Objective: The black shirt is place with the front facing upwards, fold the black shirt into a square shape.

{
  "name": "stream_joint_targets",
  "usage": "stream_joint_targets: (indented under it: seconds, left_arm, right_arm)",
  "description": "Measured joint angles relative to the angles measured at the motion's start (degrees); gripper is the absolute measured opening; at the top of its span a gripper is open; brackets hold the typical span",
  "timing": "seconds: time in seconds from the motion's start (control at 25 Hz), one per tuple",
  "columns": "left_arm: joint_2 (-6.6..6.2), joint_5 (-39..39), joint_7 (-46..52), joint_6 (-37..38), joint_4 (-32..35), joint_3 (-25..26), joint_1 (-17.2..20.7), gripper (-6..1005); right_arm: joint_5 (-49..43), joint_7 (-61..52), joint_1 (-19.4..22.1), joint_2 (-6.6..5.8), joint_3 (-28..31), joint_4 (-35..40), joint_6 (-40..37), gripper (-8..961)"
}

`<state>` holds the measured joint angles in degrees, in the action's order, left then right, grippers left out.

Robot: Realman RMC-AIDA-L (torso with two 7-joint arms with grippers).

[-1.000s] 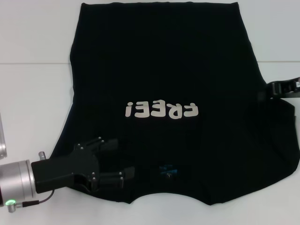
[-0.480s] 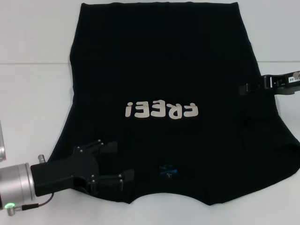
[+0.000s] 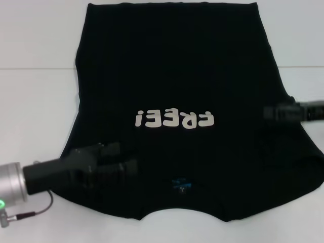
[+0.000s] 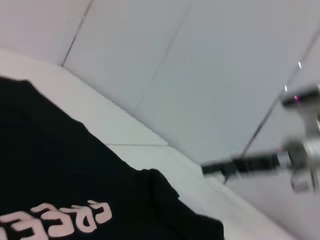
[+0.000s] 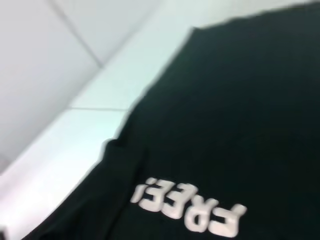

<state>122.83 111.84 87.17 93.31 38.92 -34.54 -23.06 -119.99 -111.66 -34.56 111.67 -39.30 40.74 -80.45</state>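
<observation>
Cloth, thin and limp by our judgement: the black T-shirt [image 3: 177,81] lies spread front-up on the white worktop [image 3: 35,101], hem at the far edge, collar and small blue neck label [image 3: 180,184] at the near edge, cream "FREE!" lettering [image 3: 174,119] reading upside down from the head view. We expect it to be light, soft and without stiffness; it will sag and drag wherever it is not held, and a single layer may slide over the smooth worktop.

Left pincer [image 3: 121,161] is raised over the near-left shoulder area, fingers apart, not visibly clamped on fabric. Right pincer [image 3: 271,113] reaches in from the right over the shirt's right edge, just beyond the sleeve; we cannot tell whether its fingers are apart or together.

Grip advice, as judgement: pinch at edges or seams, such as shoulder and side hem, where the doubled cloth gives more to bite. Lift both points together to keep the fold line straight.
</observation>
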Motion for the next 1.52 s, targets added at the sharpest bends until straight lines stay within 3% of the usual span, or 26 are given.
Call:
stream_joint_targets:
  seconds: [0.12,0.28,0.4,0.64,0.96,1.52]
  left_arm:
    - [-1.55,1.22,9.42,2.17,0.50,2.55,-1.18,935]
    - [-2.96,5.20,20.54,3.08,2.45,6.65,-2.32,935]
    - [-4.11,10.37,30.14,2.69,5.01,8.76,-3.18,935]
    - [-6.40,22.33,45.41,1.40,10.38,13.39,-4.54,934]
    - [-7.92,35.57,56.94,-1.91,10.05,13.15,-8.45,934]
    - [-8.25,38.33,59.05,-5.85,7.11,11.84,-9.28,923]
  right_arm:
    - [6.02,13.94,5.12,1.80,0.05,-1.41,-2.45,760]
    - [10.07,29.22,9.43,4.59,0.35,-2.61,-6.48,761]
    - [9.76,35.77,10.82,5.88,0.43,-3.31,-7.63,768]
    - [7.99,43.15,10.62,7.08,0.02,-6.26,-7.72,809]
    - [5.77,51.11,9.56,8.01,-0.61,-10.22,-4.42,910]
    - [5.64,55.28,8.42,8.23,-2.28,-12.69,-1.95,924]
